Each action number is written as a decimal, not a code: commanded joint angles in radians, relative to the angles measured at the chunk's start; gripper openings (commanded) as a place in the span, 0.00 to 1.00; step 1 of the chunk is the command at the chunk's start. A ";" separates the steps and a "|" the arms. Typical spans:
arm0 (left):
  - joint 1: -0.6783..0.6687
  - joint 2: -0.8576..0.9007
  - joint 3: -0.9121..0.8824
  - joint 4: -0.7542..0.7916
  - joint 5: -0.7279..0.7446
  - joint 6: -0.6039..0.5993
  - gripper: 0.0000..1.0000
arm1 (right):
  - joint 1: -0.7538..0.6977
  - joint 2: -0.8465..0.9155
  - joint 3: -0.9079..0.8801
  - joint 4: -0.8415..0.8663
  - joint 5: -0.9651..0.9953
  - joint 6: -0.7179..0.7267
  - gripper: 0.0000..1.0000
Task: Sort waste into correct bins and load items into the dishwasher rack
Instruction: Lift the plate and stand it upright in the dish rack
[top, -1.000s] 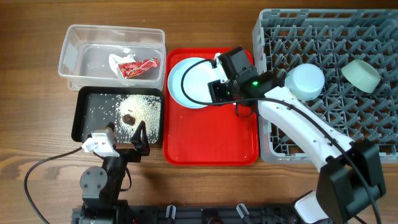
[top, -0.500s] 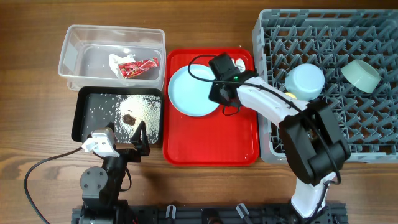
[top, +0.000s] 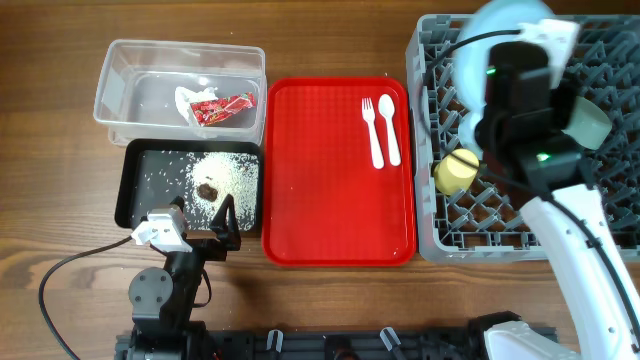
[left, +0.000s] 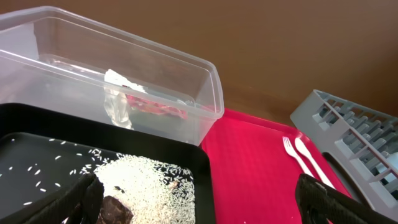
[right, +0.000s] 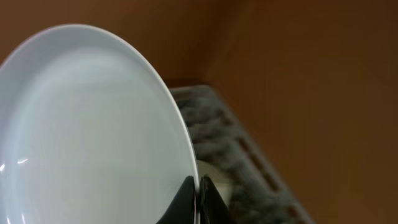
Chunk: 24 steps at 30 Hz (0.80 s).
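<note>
My right gripper (right: 198, 186) is shut on the rim of the light blue plate (right: 93, 124) and holds it on edge, high over the grey dishwasher rack (top: 600, 215). From overhead the plate (top: 497, 16) stands at the rack's back left, above a yellow cup (top: 452, 172). A pale green bowl (top: 588, 122) shows partly behind the arm. A white fork (top: 371, 130) and spoon (top: 389, 125) lie on the red tray (top: 320, 200). My left gripper (left: 202, 208) is open over the near edge of the black tray (top: 140, 190), which holds rice (top: 228, 172) and a brown lump (top: 207, 189).
The clear tub (top: 130, 75) behind the black tray holds a red wrapper (top: 222, 108) and crumpled white paper (top: 190, 98). My right arm crosses the rack's front half. Bare wood lies in front of the red tray and rack.
My right gripper shut on the plate's rim, lifted it off the red tray and carried it right over the rack. The fork and spoon now show. The left arm stayed still.
</note>
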 joint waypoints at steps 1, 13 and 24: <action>0.006 -0.009 -0.008 0.006 0.011 0.013 1.00 | -0.123 0.049 0.005 0.144 0.094 -0.275 0.04; 0.006 -0.009 -0.008 0.006 0.011 0.013 1.00 | -0.322 0.423 0.005 0.614 0.085 -0.830 0.04; 0.006 -0.009 -0.008 0.006 0.011 0.013 1.00 | -0.239 0.452 0.005 0.613 -0.070 -0.782 0.53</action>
